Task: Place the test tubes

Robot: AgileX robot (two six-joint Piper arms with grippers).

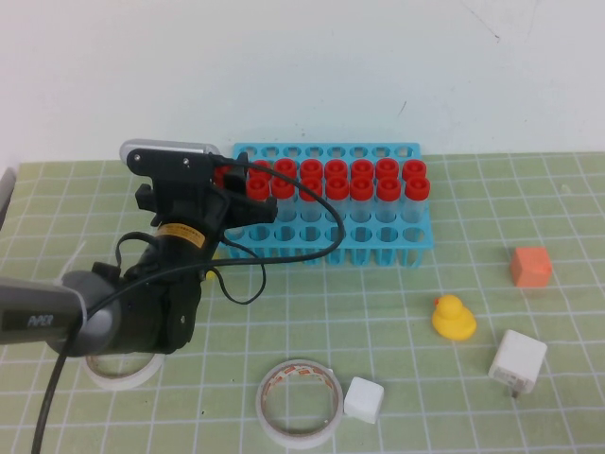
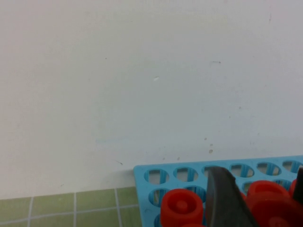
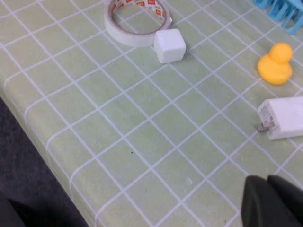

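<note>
A blue test tube rack (image 1: 378,248) stands at the back middle of the table, with two rows of red-capped test tubes (image 1: 363,180) in it. My left gripper (image 1: 225,177) hovers over the rack's left end. In the left wrist view my left gripper (image 2: 260,189) has its dark fingers (image 2: 222,198) on either side of a red-capped tube (image 2: 270,205), held above the rack's holes (image 2: 156,176). Another red cap (image 2: 182,208) sits just beside that finger. My right gripper (image 3: 266,182) is shut on nothing, above the green mat near the table's front edge; it is out of the high view.
In front of the rack lie a yellow duck (image 1: 454,317), an orange cube (image 1: 530,267), a white charger (image 1: 518,360), a white cube (image 1: 364,399) and a tape roll (image 1: 299,401). A second tape roll (image 1: 121,367) lies under my left arm.
</note>
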